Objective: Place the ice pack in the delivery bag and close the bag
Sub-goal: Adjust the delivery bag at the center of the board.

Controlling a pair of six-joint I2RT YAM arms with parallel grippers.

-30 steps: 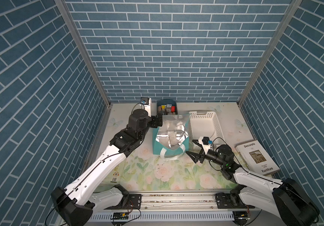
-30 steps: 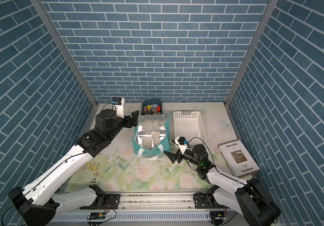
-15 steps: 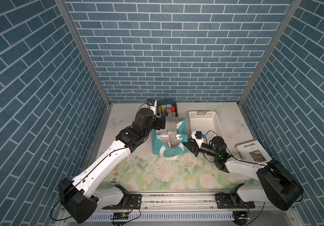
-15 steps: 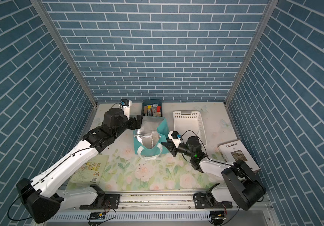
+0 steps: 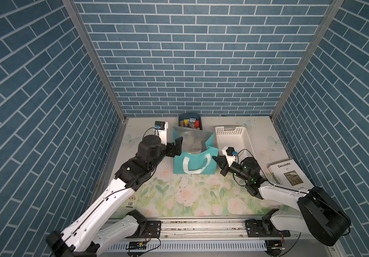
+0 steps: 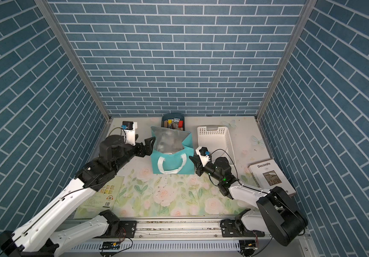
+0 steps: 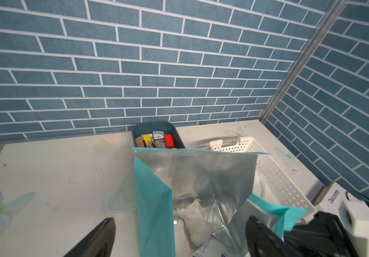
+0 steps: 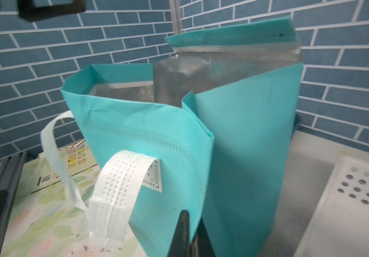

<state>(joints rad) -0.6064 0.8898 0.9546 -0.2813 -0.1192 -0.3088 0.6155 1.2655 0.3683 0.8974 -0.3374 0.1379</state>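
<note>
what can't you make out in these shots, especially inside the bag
Inside the bag: the left wrist view shows a white lump; whether it is the ice pack is unclear.
The printed packet by it: cut off by that view's bottom edge.
Items in the bin: too small to name in both top views.
The book: the right arm covers its near edge in both top views.

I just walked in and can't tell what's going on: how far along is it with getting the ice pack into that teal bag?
Looks nearly done. A white lumpy pack, likely the ice pack, lies inside the delivery bag. In hand: the right end effector is shut on the bag's side fold, the left end effector open beside it. Remaining: probably just letting go and backing away.
</note>
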